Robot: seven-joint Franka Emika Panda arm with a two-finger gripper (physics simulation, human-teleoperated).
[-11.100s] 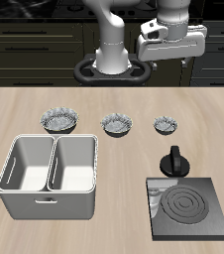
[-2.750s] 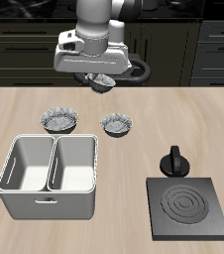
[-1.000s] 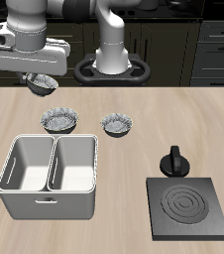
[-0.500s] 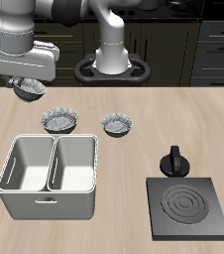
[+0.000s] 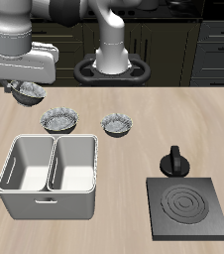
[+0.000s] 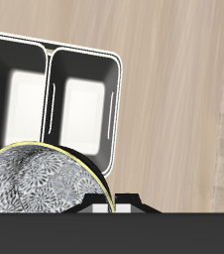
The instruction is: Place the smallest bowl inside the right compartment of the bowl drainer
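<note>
- While it hangs above the back of the wood-grain table (image 5: 134, 159), the end effector (image 5: 26, 89) pinches the smallest bowl (image 5: 28, 93), a grey-and-white patterned piece with a smooth rim, held clear of the surface.
- From the wrist view, the smallest bowl (image 6: 37, 181) shows a mottled round inside edged in pale yellow.
- Below and nearer the table's front edge sits the bowl drainer (image 5: 49, 176), a light grey rounded-corner tub split by a middle wall into two deep bins; both bins show in the wrist view (image 6: 112, 109).
- Two matching bowls rest behind the drainer: the largest bowl (image 5: 59, 120) and the mid-sized bowl (image 5: 117, 124).
- A black square stove plate (image 5: 188, 209) bears concentric rings.
</note>
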